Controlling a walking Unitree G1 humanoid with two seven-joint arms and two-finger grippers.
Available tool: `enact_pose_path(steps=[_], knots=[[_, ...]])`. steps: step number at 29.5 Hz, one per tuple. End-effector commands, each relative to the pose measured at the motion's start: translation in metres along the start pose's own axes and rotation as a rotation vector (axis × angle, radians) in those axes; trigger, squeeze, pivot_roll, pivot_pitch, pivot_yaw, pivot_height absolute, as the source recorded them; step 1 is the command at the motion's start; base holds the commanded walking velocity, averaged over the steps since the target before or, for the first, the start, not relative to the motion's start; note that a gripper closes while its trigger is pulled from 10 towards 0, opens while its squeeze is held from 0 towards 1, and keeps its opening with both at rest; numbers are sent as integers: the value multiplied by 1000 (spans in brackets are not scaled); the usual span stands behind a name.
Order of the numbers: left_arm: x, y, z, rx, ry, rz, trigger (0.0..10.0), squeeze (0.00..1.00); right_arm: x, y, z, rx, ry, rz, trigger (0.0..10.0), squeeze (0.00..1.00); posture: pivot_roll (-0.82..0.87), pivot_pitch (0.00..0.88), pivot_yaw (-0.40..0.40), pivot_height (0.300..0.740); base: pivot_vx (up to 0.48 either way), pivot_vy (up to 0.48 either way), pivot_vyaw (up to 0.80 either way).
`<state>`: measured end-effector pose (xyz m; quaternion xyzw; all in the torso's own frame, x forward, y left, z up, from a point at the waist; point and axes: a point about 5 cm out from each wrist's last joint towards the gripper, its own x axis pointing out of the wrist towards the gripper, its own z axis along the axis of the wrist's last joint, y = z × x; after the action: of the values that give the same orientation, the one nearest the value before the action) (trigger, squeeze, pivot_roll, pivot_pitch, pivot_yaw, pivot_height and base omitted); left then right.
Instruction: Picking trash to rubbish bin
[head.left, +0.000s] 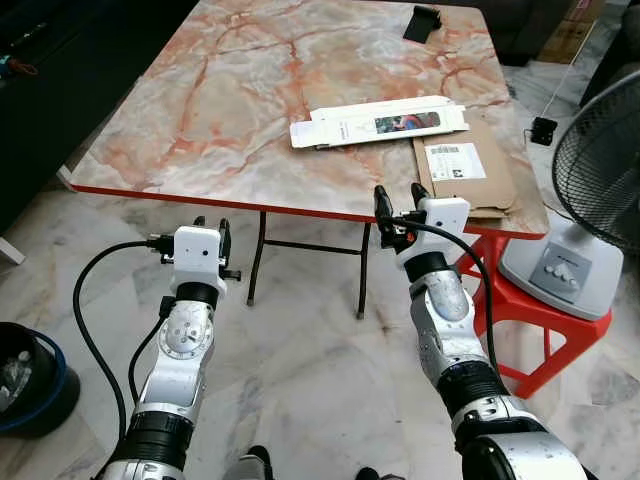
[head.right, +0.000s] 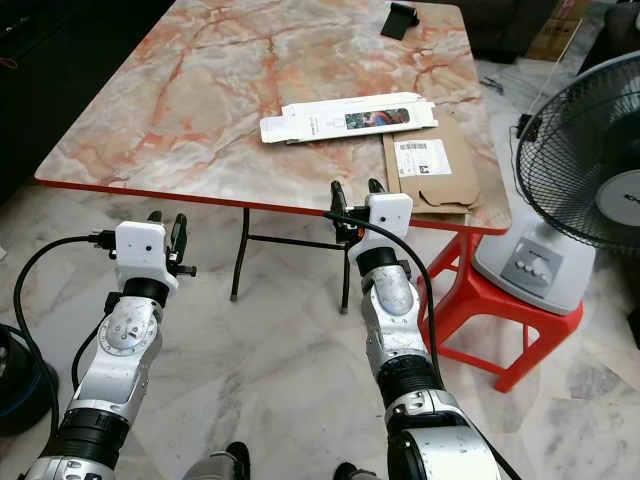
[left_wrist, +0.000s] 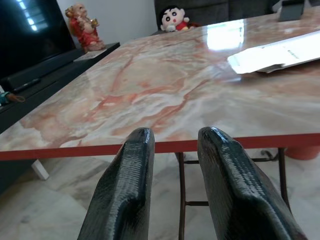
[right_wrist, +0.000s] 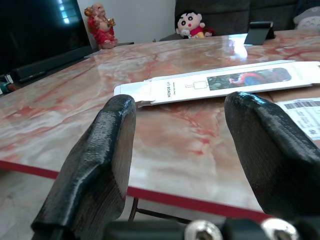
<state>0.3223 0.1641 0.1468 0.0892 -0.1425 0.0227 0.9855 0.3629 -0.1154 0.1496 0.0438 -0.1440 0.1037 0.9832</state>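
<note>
We see the flat white box (head.left: 378, 123) lying on the marble worktop (head.left: 230, 100), just beside a brown envelope (head.left: 470, 170), well beyond our right gripper (head.left: 398, 200), whose fingers (right_wrist: 100, 150) stand wide apart at the red edge. Our left gripper (head.left: 210, 235) is lower, before the worktop, its fingers (left_wrist: 125, 190) narrowly apart and holding nothing. A dark bin (head.left: 30, 375) stands on the floor at the left.

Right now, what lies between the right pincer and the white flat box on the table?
Only bare marble tabletop separates the right pincer from the white flat box, per the right wrist view.
</note>
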Motion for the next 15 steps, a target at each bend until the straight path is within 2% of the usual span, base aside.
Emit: enact_pose_path(steps=[1, 2, 6, 10, 15], knots=[[2, 2, 6, 3, -18, 14, 10000, 0, 0, 0, 3, -17, -14, 2, 10000, 0, 112, 173, -10, 740, 382, 0, 0], [2, 2, 6, 3, -18, 14, 10000, 0, 0, 0, 3, -17, -14, 2, 10000, 0, 112, 173, -10, 740, 382, 0, 0], [3, 2, 7, 25, -21, 13, 10000, 0, 1, -2, 7, -13, -34, -19, 10000, 0, 112, 165, -8, 740, 394, 0, 800], [2, 0, 6, 42, -22, 3, 10000, 0, 1, -1, 5, 55, -33, -24, 10000, 0, 113, 162, -7, 740, 394, 0, 0], [4, 0, 7, 28, -25, 6, 10000, 0, 3, 2, 7, 20, -34, -13, 10000, 0, 112, 146, -5, 740, 394, 0, 0]])
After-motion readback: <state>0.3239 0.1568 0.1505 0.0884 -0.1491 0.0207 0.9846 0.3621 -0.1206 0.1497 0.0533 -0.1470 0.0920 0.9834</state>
